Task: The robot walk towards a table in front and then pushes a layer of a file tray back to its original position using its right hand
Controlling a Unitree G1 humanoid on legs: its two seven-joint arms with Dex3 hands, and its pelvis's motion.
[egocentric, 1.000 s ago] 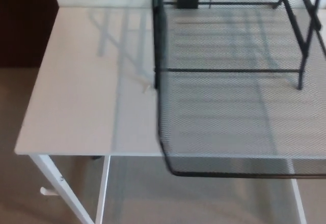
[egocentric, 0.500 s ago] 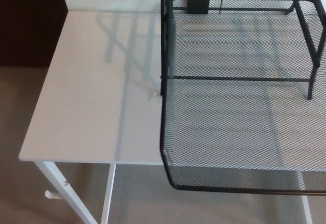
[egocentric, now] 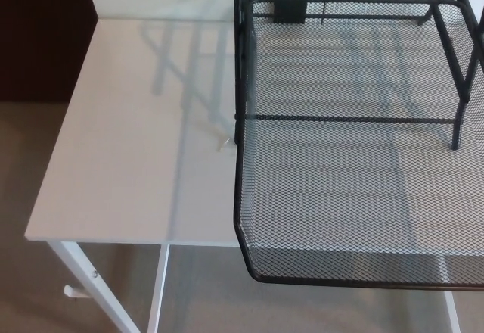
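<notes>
neither robot hand shows, so their state cannot be told; the black mesh tray layer sticks out over the white table's near edge, at right, so the push runs toward the far side.

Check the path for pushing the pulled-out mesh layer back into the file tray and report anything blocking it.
Nothing visible blocks it. The pulled-out mesh layer is empty and overhangs the white table's near edge, and the stretch back toward the frame's rear shows only mesh and frame bars. Neither robot hand is in view.
</notes>
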